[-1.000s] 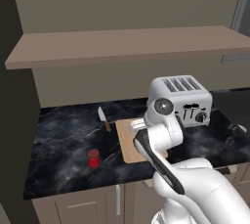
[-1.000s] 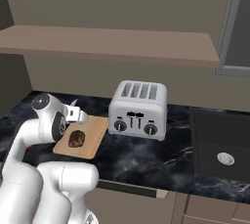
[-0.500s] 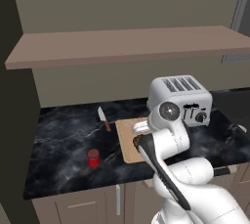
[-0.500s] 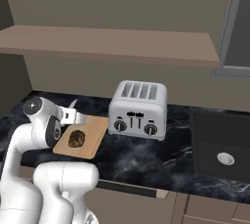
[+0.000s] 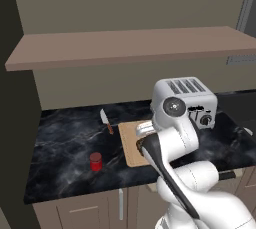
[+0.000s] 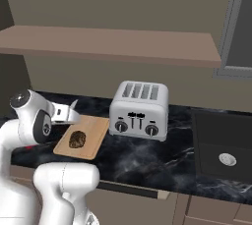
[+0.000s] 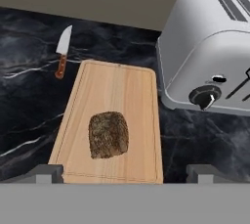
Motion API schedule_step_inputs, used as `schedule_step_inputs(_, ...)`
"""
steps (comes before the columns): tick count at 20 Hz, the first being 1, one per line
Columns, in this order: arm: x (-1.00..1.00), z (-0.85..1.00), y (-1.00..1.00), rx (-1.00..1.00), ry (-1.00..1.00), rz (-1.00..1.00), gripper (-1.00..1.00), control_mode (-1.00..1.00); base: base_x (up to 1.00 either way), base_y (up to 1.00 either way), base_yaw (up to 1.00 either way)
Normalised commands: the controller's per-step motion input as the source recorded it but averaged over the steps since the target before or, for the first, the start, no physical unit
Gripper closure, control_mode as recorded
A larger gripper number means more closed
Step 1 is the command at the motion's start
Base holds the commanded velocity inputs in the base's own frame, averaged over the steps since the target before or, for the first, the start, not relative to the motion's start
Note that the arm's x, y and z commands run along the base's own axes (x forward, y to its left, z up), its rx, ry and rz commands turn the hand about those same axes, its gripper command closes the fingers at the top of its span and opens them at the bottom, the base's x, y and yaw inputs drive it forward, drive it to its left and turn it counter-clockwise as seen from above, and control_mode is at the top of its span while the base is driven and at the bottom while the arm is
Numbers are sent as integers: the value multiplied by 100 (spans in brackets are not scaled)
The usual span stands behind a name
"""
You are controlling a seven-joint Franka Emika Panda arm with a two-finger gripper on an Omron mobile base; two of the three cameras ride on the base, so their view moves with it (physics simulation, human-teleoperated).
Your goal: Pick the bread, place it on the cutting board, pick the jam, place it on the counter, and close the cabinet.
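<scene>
Bread (image 7: 108, 134) on cutting board (image 7: 114, 88)

The left base view looks forward and down from behind the arm's left, taking in the counter (image 5: 65, 148), the cutting board (image 5: 131, 143) and the toaster (image 5: 192, 100). The right base view faces the same stretch from the other side, with the cutting board (image 6: 93, 135) left of the toaster (image 6: 139, 110). The hand view hangs close above the cutting board (image 7: 114, 96), looking steeply down, the toaster (image 7: 210, 47) at its right.
</scene>
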Motion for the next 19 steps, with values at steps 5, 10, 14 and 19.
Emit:
schedule_step_inputs(5, -46, 0, -4, 0, -7, 0, -100, -100, 0, 0, 0)
schedule_step_inputs(10, -44, 0, -4, 0, -9, 1, -100, -100, 0, 0, 0)
schedule_step_inputs(14, -41, 0, -7, 0, -12, 3, -100, -100, 0, 0, 0)
schedule_step_inputs(19, -47, 0, -14, 0, -18, 5, -100, -100, 0, 0, 0)
